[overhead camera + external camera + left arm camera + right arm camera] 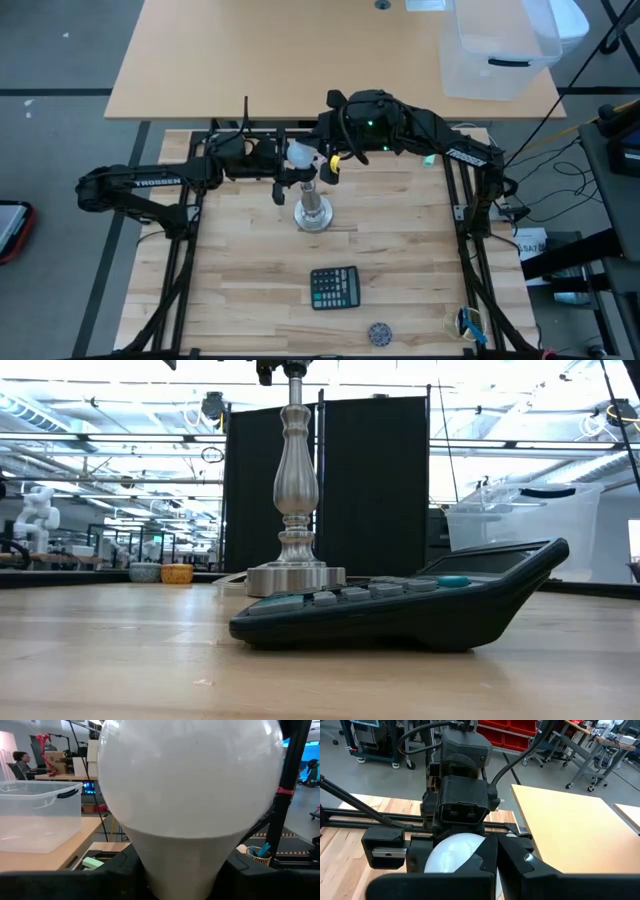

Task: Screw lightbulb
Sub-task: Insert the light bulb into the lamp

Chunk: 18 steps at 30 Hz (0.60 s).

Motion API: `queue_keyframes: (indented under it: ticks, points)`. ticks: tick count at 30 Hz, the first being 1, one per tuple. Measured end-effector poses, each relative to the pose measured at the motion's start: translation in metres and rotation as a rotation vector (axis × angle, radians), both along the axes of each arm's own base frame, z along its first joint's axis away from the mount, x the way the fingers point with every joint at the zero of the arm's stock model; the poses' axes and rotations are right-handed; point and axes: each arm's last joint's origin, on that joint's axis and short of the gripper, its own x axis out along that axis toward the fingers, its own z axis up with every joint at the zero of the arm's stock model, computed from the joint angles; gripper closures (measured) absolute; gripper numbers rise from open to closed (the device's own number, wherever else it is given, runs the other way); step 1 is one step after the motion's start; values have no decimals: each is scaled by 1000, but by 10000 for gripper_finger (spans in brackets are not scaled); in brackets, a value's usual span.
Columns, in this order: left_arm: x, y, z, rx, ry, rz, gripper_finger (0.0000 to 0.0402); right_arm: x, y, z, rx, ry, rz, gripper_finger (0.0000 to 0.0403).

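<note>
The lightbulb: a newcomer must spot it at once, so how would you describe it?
Find the silver stand mid-table, behind the calculator. At its top, held in the left pincer, sits the lightbulb: the only frosted white globe there.

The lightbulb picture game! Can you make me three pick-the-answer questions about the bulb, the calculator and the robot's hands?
1. Where is the lightbulb?
A. over the silver stand
B. on the calculator
C. in the clear plastic bin

2. What colour is the calculator?
A. orange
B. white
C. dark, nearly black

3. What is the left gripper doing?
A. resting flat on the table
B. shut on the lightbulb
C. holding the calculator

Answers:
1 A, the high view shows the bulb above the stand's top.
2 C, both the high and low views show it dark.
3 B, the left wrist view shows the bulb filling the space between its fingers; the right gripper is shut beside it.
</note>
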Motion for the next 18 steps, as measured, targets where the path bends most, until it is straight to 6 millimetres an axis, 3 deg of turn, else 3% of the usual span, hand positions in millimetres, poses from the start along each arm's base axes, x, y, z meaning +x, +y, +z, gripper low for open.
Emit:
queue_keyframes:
  ticks: [18]
  points:
    - [-1,0,2,25,-15,5,199,0,0,-4,-2,34,3,403]
